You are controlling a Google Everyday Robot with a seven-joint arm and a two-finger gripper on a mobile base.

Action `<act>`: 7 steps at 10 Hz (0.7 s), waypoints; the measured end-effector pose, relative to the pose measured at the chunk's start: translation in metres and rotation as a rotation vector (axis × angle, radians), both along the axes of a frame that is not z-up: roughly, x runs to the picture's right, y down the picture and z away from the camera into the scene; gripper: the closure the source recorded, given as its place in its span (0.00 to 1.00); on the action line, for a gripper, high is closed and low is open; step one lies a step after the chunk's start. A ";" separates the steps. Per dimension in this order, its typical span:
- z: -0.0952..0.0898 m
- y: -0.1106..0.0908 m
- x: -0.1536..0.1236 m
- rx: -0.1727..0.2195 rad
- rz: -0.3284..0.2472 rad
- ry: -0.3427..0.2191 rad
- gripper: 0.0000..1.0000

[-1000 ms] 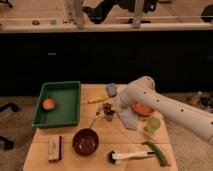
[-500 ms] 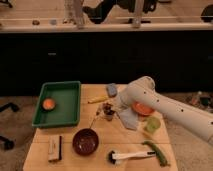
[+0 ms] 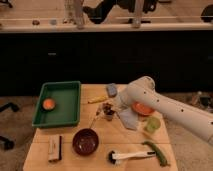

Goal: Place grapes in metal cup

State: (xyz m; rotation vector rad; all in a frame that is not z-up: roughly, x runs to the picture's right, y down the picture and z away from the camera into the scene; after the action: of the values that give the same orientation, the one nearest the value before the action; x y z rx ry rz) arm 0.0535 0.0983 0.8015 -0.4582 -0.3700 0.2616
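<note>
The white arm reaches in from the right, and its gripper [image 3: 111, 109] is over the middle of the wooden table [image 3: 65, 162]. The grapes [image 3: 106, 106], a small dark lumpy bunch, are right at the gripper's tip. Directly under them stands the small grey metal cup [image 3: 109, 117]. The grapes look to be at or just above the cup's rim; I cannot tell if they touch it.
A green tray [image 3: 67, 117] at the left holds an orange fruit [image 3: 48, 104]. A dark bowl [image 3: 85, 141] sits at the front, with a light green cup [image 3: 152, 124], an orange plate [image 3: 143, 109] and a grey cloth [image 3: 128, 120] to the right. A white-handled tool [image 3: 131, 156], a green pod [image 3: 157, 152] and a small bar [image 3: 55, 148] lie near the front edge.
</note>
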 end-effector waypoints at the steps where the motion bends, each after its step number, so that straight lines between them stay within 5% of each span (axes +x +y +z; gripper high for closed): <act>1: 0.000 0.000 0.000 0.000 0.000 0.000 0.82; 7: 0.000 0.000 0.000 0.000 0.000 0.000 0.24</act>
State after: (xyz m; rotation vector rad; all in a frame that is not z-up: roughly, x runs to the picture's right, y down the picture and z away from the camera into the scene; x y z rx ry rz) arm 0.0535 0.0983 0.8015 -0.4583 -0.3700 0.2616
